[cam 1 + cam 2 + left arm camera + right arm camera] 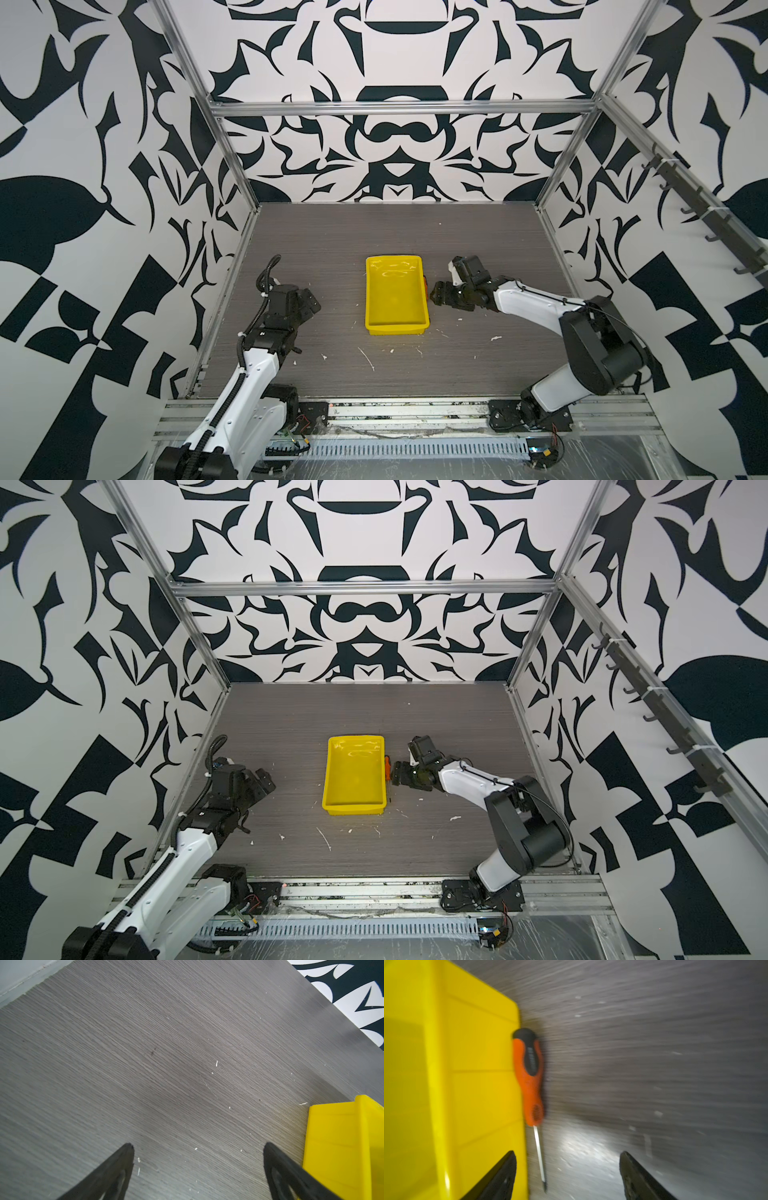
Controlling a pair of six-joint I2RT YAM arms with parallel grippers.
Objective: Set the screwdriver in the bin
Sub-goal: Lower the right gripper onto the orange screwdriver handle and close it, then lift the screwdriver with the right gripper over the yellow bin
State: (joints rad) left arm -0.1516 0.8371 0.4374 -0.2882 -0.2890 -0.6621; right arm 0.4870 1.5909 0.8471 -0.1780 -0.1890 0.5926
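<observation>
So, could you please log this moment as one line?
screwdriver: on table, outside bin, along its wall | bin: empty | right gripper: open, aimed at screwdriver, holding nothing | left gripper: open, holding nothing

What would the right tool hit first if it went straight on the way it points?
Probably the screwdriver, lying along the bin between the right tool's open jaws. One finger seems aimed at the bin's wall and might touch first; depth unclear.

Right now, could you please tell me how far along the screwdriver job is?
Done: nothing; the shallow yellow plastic bin is empty. In hand: the right fingers stand open near the orange-and-black-handled screwdriver, which lies on the grey table along the bin's outer wall. Remaining: grasp, lift, drop it in.
</observation>
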